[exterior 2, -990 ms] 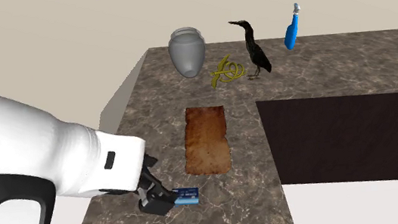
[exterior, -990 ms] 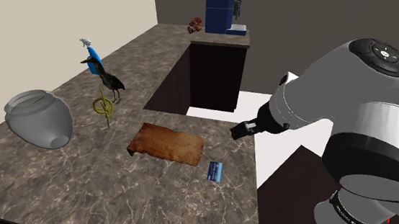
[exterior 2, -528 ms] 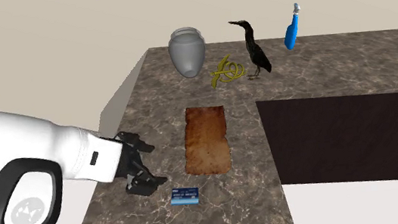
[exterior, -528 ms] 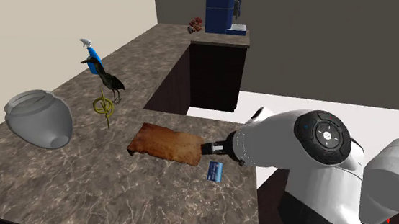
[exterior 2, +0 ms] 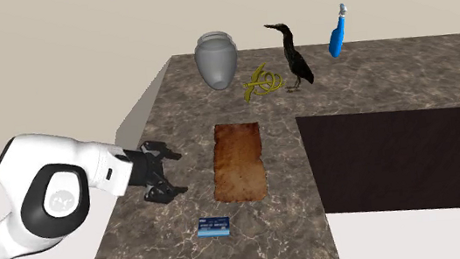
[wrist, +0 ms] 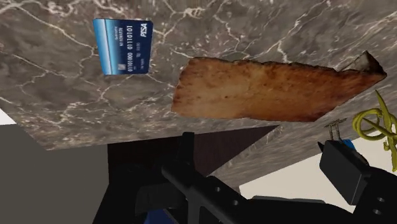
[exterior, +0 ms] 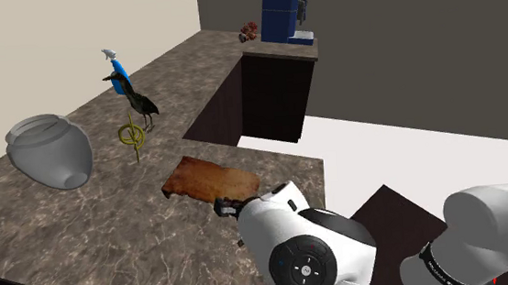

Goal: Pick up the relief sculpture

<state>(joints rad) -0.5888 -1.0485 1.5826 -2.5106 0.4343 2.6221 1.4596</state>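
Beside the brown slab (exterior 2: 238,160), which lies flat and unmoved on the counter (exterior 2: 292,232), the pincer (exterior 2: 171,172) is held wide open with nothing gripped. Since half a second ago it has been shifted away from the blue card (exterior 2: 214,226), along the slab's long edge.

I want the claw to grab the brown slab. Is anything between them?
No. In the second exterior view, just bare marbled counter lies between the gripper and the brown relief slab. The blue card sits off to one side.
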